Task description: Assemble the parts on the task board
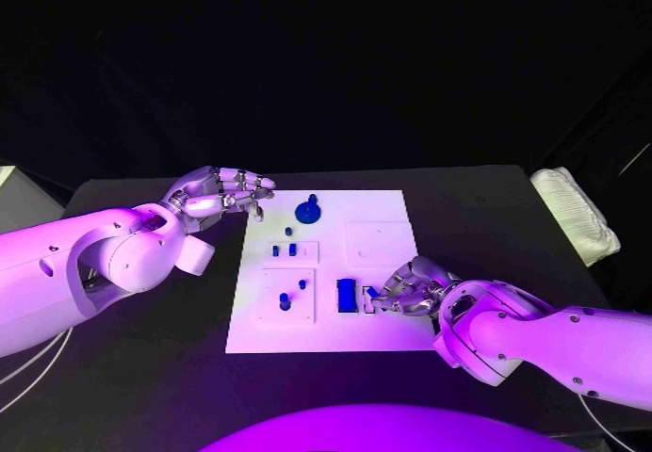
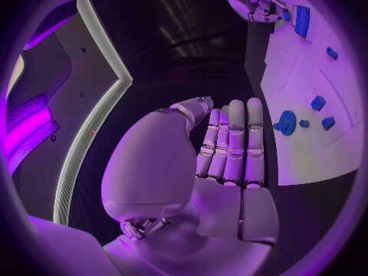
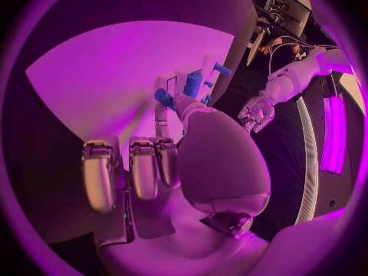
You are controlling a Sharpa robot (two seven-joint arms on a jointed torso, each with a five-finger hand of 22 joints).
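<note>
Item: task board [image 1: 387, 330], a white plate laid flat on the black surface [image 1: 163, 363], between the two arms.

Contents, head view: a round blue part [image 1: 308, 211] is seen standing near the far edge of the board; a small blue part [image 1: 289, 230] lies just beside it; two small blue parts [image 1: 285, 250] are set in a shallow square recess; two blue pegs are set in a second recess nearer the robot; a larger blue block [image 1: 347, 294] stands by the near middle. A further square recess [image 1: 378, 240] toward the far right appears unfilled.

Left hand [image 1: 220, 196]: held above the surface at the far left corner of the board, nothing gripped. In the left wrist view the fingers [image 2: 233, 142] are laid straight and side by side.

Right hand [image 1: 408, 290]: held above the board just beside the blue block, fingers curled. A small blue piece [image 1: 369, 295] is seen at its fingertips; whether it is pinched or merely touched cannot be told.

Risks, judged: the blue block could be knocked over by the right hand's curled fingers, being so close. The small piece could be seated tilted or dropped if the grip is only partial. The board, apparently unclamped, could be slid by sideways pressure.
</note>
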